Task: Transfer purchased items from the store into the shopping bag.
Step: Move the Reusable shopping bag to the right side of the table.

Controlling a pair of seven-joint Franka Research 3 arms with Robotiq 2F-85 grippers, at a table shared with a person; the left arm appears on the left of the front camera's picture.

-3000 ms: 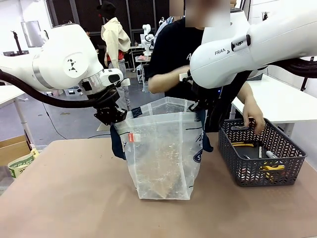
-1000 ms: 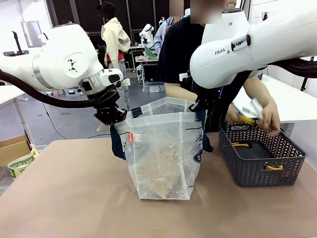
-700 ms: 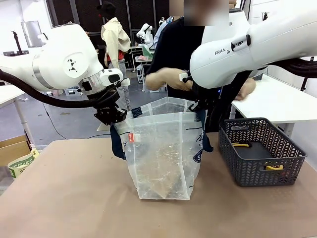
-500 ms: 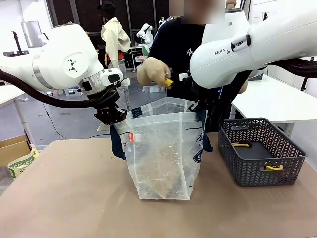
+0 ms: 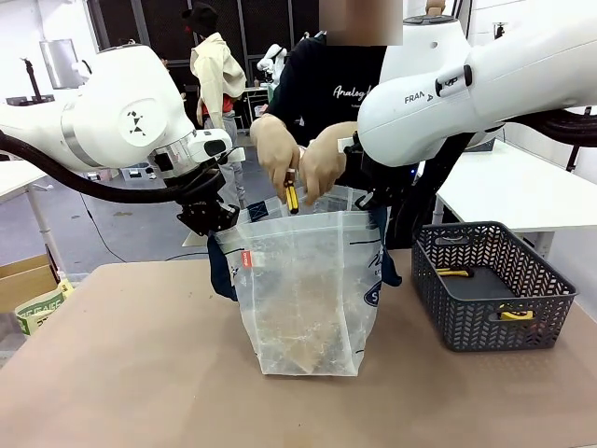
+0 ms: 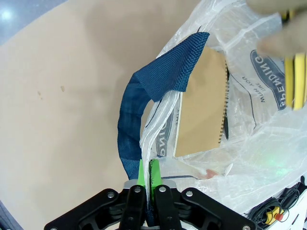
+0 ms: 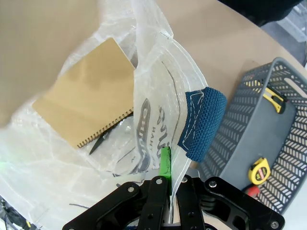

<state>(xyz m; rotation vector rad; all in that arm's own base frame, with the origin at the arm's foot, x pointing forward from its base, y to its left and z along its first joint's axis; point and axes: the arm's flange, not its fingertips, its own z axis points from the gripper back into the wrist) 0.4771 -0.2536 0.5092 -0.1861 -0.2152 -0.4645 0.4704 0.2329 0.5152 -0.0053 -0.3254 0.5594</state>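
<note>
Over the table (image 5: 131, 373), left side, I find my left pincer (image 6: 146, 168) pinching the shopping bag (image 5: 308, 289) rim; person's hands (image 5: 322, 166) hold a yellow item (image 5: 292, 198) over its mouth; right pincer (image 7: 165, 162) clamps the opposite rim; basket (image 5: 522, 322) stands rightmost.

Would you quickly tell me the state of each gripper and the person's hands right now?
Left gripper: shut on the rim of the shopping bag.
Right gripper: shut on the opposite rim.
Person's hands: holding a yellow-and-black item over the bag's mouth.
</note>
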